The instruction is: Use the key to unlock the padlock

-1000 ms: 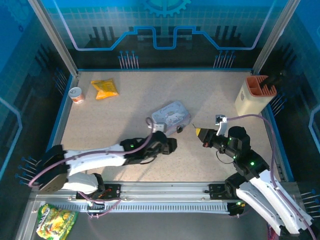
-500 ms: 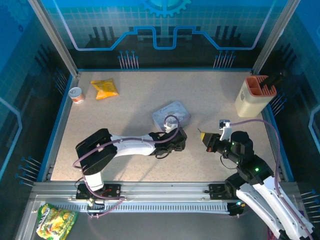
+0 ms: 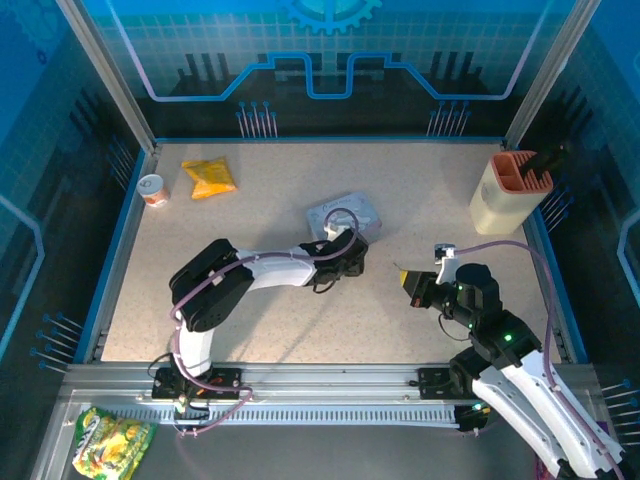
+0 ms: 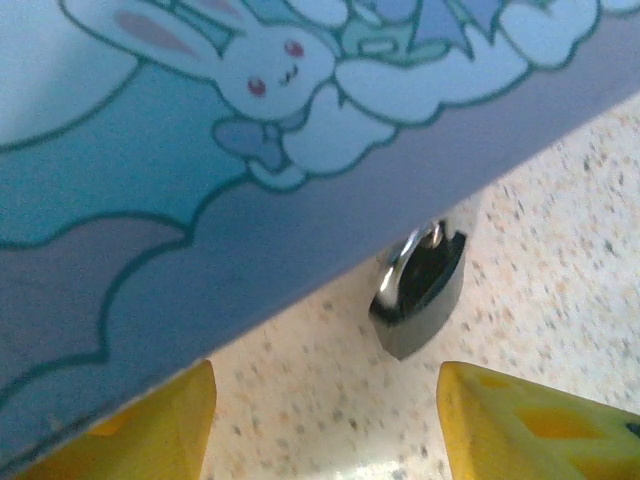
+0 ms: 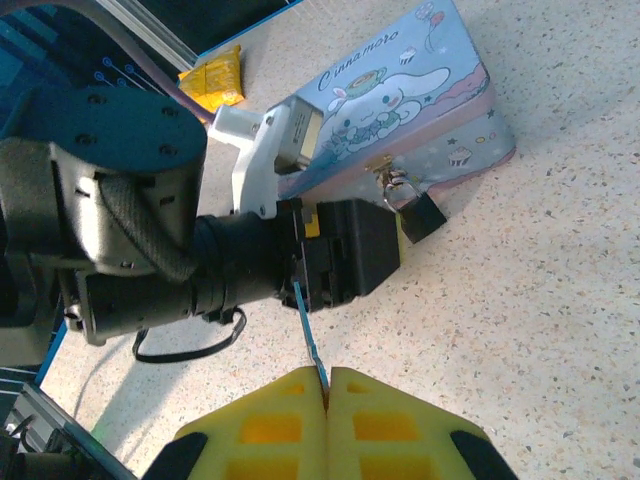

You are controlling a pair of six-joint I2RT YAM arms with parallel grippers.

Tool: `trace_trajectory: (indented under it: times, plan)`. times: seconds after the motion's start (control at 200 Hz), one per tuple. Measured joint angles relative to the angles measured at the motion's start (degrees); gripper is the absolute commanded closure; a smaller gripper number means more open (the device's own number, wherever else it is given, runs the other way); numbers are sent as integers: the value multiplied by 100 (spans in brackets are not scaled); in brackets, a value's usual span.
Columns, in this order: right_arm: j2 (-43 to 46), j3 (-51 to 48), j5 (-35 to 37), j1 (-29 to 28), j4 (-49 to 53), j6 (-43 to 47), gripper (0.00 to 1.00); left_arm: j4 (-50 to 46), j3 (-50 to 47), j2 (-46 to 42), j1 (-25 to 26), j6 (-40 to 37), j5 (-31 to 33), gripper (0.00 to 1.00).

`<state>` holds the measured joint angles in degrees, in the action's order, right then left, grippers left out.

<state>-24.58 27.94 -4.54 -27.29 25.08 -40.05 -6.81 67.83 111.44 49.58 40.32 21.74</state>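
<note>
the padlock (image 4: 420, 295) lay on the desk (image 3: 250, 230) near its middle, against the side wall of the tin (image 4: 200, 150) that faced the near edge. its shackle was hooked through the tin's clasp and appeared closed. the keyway could not be made out in any view.

the left tool (image 4: 330, 430) stood just short of the padlock with its yellow pads apart, one to each side and neither touching the body. the key (image 5: 310, 335) was clamped between the closed pads of the right tool (image 5: 327, 378), blade pointing outward. that tool hung toward the right edge, well apart from the lock.

judgement: the step in hand was securing the padlock, and the key was already in grip. the next move called for the left tool to advance and close on the dark body. it would then have to turn the keyway toward the right edge before the key was brought in. the blade was thin, so alignment would need care.

obstructions: the tin wall sat tight behind the padlock and left little room for a pad. in the right wrist view the left tool's black housing lay between the key and the lock.

elsewhere, a yellow packet (image 3: 209, 177) and a small can (image 3: 152, 189) lay by the far left corner. a beige holder (image 3: 510, 190) stood by the right edge, clear of the work.
</note>
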Motion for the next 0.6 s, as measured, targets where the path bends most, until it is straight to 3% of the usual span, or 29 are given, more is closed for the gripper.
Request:
trace_trajectory:
  times: [0.26,0.6]
  plan:
    - [-94,-85,-90,0,-111,-44,100,7,426,229,-26,-601,94,38]
    - [-127,-184,-197,9,-262,-153,100,-243,1169,861,-24,-118,184,43]
